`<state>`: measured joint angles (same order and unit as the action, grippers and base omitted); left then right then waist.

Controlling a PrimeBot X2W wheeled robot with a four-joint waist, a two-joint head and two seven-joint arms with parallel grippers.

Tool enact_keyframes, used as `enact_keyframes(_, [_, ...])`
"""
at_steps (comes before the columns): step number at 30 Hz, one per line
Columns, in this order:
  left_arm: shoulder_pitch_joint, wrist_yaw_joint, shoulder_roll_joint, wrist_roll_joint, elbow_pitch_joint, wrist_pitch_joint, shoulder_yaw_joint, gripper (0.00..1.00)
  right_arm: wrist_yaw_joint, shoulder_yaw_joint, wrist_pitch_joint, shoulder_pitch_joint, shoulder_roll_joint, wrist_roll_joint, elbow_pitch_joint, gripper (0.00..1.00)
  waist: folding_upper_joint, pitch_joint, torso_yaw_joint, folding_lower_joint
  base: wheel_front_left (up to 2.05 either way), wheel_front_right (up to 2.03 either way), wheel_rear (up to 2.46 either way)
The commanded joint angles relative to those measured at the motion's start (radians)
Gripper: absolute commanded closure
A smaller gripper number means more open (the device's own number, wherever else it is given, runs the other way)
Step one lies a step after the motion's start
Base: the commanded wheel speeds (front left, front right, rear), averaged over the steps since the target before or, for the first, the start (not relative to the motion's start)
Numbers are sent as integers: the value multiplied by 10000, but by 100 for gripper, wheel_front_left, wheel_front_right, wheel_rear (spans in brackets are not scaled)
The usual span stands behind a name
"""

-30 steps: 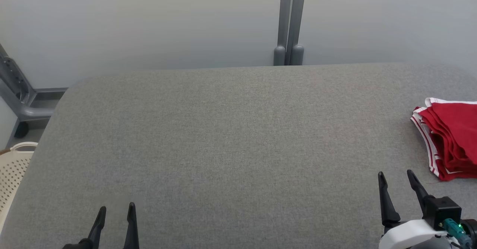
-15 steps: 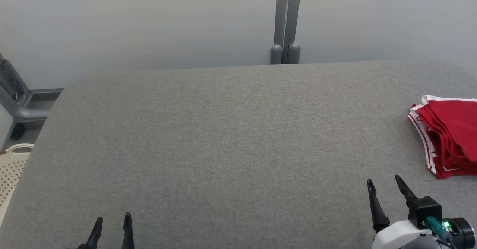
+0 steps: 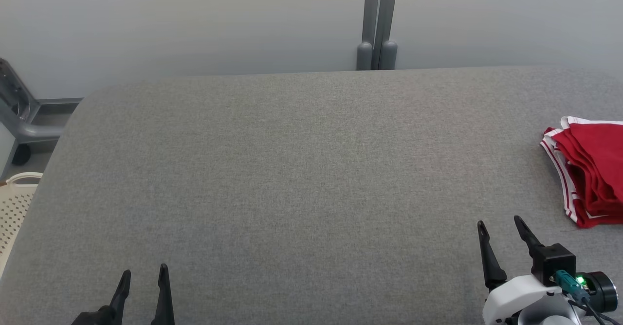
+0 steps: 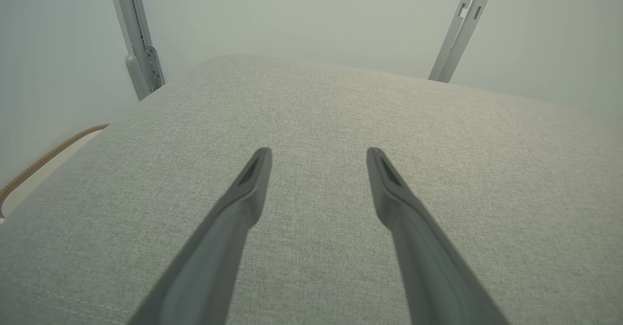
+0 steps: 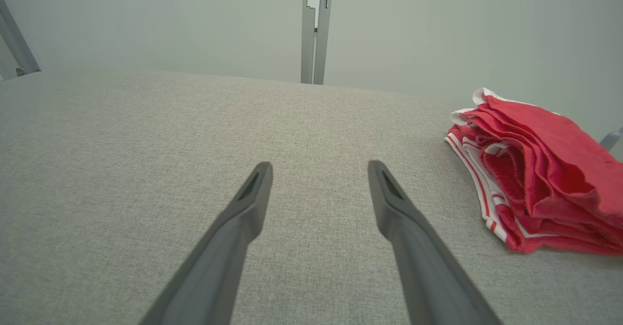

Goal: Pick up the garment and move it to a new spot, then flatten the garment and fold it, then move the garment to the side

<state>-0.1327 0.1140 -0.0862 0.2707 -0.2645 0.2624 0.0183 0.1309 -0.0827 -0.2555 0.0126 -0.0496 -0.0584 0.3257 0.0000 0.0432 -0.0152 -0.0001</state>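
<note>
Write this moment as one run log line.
left gripper: open, empty | right gripper: open, empty | garment: red, folded, right side of table

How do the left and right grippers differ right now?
The right gripper, long dark fingers, hangs near the folded red white-trimmed garment; the left gripper hangs far from it, nearer the cream perforated basket. The right gripper's fingers lean left in the head view; the left's stand nearly straight. Both are open, empty, over the grey fabric table.
</note>
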Motion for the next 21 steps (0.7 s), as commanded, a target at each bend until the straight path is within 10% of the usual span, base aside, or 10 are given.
enact_keyframes(1, [174,0,-25,31,-51,34,21,0,-6,-16,-21,121,-21,184,28,0,0,-41,3,1,0,0,0])
enact_keyframes(16, [306,87,-13,125,-181,34,12,0,-6,74,-65,86,-18,321,135,0,0,-65,5,1,0,0,0])
enact_keyframes(17, [211,58,2,98,-196,-1,-17,100,0,68,-13,104,2,303,130,100,0,-65,6,1,0,0,0])
enact_keyframes(21, [64,58,93,134,-533,-80,-40,100,2,60,17,-103,69,338,480,100,0,-65,6,1,0,0,0])
